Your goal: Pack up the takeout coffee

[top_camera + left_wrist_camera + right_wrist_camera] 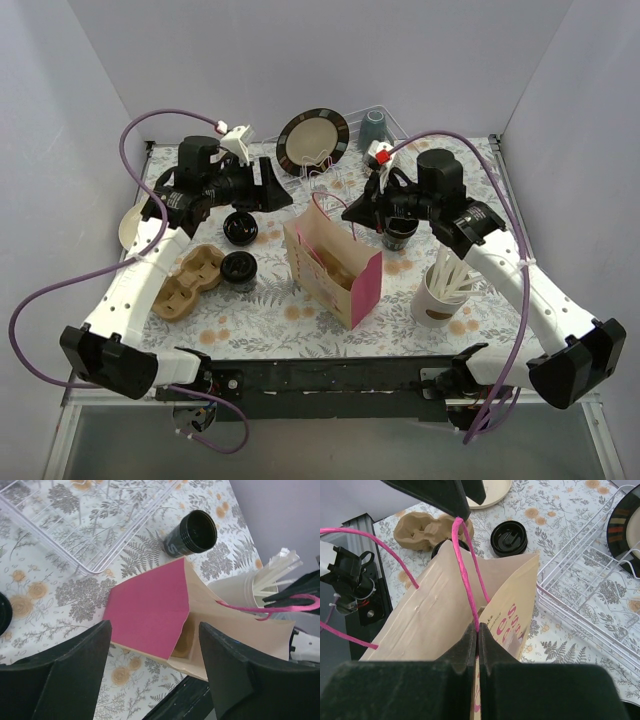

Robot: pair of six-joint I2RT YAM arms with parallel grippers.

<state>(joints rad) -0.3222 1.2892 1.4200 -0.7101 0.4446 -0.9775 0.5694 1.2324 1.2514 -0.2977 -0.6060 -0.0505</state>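
Note:
A black takeout coffee cup (400, 232) stands open-topped under my right arm; the left wrist view shows this cup (192, 532) too. A lidded black cup and a loose black lid are left of the kraft paper bag (330, 262) with a pink side panel (150, 610). My right gripper (352, 212) (478, 629) is shut on the bag's pink cord handle (465, 570), holding the mouth up. My left gripper (272, 188) (155, 625) hovers open over the bag's far side, with nothing between its fingers.
A moulded cardboard cup carrier (185, 280) lies at the left. A white cup of stirrers (440, 290) stands right of the bag. The wire dish rack (590, 590) at the back holds a dark plate (313, 140) and a grey-blue mug (372, 125). A cream plate (133, 225) sits far left.

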